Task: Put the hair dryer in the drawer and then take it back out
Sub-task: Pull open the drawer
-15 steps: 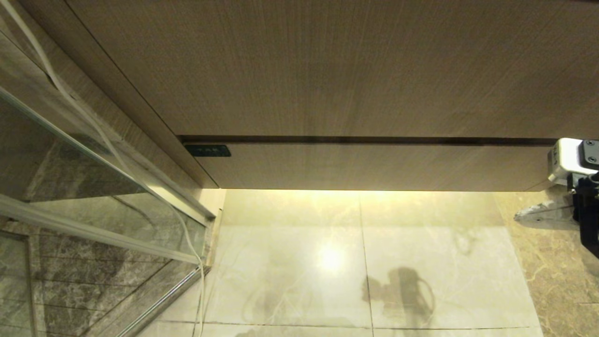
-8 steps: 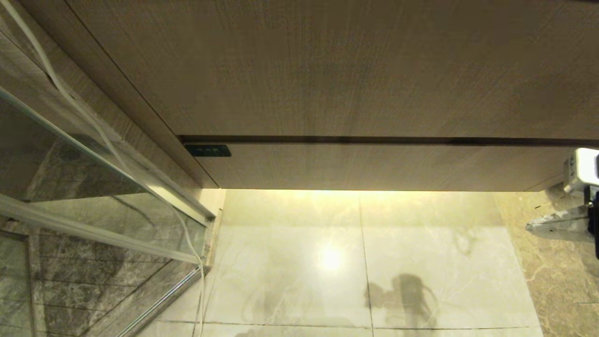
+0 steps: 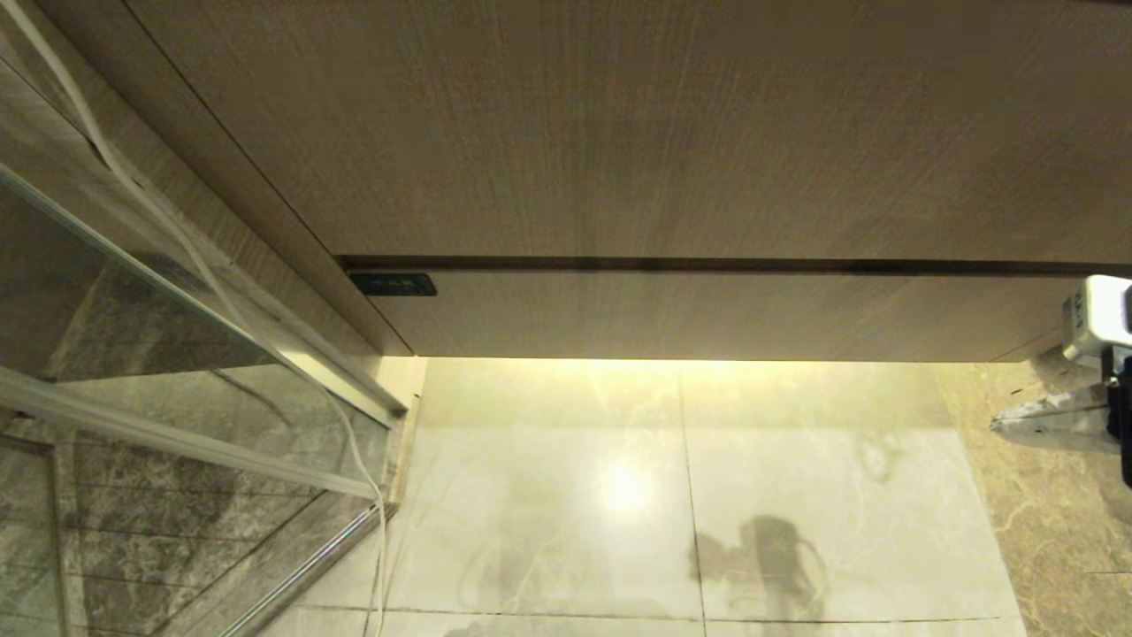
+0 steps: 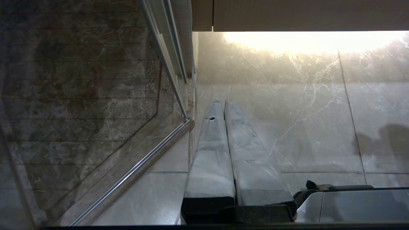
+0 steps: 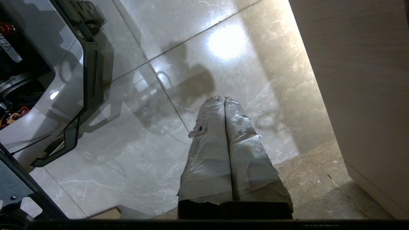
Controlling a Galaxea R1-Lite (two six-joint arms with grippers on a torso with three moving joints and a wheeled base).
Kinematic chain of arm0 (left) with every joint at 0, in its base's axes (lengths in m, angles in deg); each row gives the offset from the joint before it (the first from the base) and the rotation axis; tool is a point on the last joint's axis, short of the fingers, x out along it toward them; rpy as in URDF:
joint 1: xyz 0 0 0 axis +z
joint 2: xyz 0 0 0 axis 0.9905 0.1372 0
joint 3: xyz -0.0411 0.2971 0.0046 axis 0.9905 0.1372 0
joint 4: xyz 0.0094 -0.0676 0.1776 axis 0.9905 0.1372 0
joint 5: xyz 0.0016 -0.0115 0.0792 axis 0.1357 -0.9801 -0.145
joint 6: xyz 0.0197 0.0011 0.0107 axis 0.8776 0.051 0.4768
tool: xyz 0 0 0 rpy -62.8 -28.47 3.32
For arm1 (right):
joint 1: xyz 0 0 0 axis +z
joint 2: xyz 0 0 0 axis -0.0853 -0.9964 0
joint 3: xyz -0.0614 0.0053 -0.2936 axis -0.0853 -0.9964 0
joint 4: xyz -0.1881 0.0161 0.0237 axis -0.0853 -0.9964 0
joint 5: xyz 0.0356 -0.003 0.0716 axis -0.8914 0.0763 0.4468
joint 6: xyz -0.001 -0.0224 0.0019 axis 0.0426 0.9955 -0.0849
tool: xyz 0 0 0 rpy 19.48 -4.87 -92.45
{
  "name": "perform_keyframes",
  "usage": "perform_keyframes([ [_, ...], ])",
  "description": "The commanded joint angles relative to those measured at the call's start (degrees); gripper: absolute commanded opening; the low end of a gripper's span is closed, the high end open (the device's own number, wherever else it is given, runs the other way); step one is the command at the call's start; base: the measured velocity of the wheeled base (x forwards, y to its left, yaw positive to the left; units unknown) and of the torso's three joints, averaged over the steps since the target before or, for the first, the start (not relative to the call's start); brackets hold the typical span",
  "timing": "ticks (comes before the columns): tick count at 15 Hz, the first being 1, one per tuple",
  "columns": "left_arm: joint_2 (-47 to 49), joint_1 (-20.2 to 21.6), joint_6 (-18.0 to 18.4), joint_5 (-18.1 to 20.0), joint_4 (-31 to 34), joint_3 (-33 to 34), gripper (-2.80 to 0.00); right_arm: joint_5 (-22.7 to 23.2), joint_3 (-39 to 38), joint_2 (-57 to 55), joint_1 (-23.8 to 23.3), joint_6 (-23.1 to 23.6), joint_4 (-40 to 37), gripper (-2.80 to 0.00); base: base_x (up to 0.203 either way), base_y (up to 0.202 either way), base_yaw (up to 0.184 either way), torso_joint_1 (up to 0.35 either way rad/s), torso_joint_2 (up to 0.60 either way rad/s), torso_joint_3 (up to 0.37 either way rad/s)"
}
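robot base [image 5: 48,95]: grey shell, nearest thing in R wrist view, just above the pale marble floor [image 3: 548,495]
left gripper [image 4: 223,102]: parked low, pointing at the floor beside the glass shower screen [image 3: 177,354]; wrapped fingers [image 4: 211,153] pressed together, clenched on nothing
right gripper [image 5: 223,98]: at far right edge of head view, low, near the R corner of the cabinet front; taped fingers [image 5: 246,150] flat against each other, nothing between them, empty
white cord [image 3: 150,221]: trails down along the glass screen, where it leads can't tell
drawer [image 3: 707,314]: further back, shallow wood-grain front w/ small dark label [image 3: 392,285] at its L end; fully closed, flush under the taller wood panel [image 3: 619,133]
hair dryer: not in any view; can't tell if inside the drawer or elsewhere
step (judged): drawer shut, both grippers empty, so likely the gap between stowing and retrieving, or before any start; can't settle which
next move (judged): handle-less front, so R gripper needs to hook an edge, prob. the lit gap under the front or the dark seam above, then pull straight out
risk: closed fingertips may slip off the smooth front
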Motion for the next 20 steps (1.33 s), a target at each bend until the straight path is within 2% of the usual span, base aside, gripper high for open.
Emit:
perform_keyframes([
  [1,0.00,0.00,0.01,0.01,-0.01,0.00,-2.80,0.17,-0.18,-0.06,0.04,0.37,-0.18,-2.80,0.000,0.000,0.000,0.000,0.00,0.000],
  [9,0.00,0.00,0.01,0.01,-0.01,0.00,-2.80,0.17,-0.88,-0.33,0.04,0.46,0.96,-2.80,0.000,0.000,0.000,0.000,0.00,0.000],
  [14,0.00,0.00,0.01,0.01,-0.01,0.00,-2.80,4.84,-0.70,-0.70,0.22,0.95,2.02,-2.80,0.000,0.000,0.000,0.000,0.00,0.000],
  [16,0.00,0.00,0.01,0.01,-0.01,0.00,-2.80,7.56,-0.09,-2.09,1.09,1.78,5.53,-2.80,0.000,0.000,0.000,0.000,0.00,0.000],
  [20,0.00,0.00,0.01,0.01,-0.01,0.00,-2.80,8.30,-1.92,-3.76,3.33,1.88,12.16,-2.80,0.000,0.000,0.000,0.000,0.00,0.000],
])
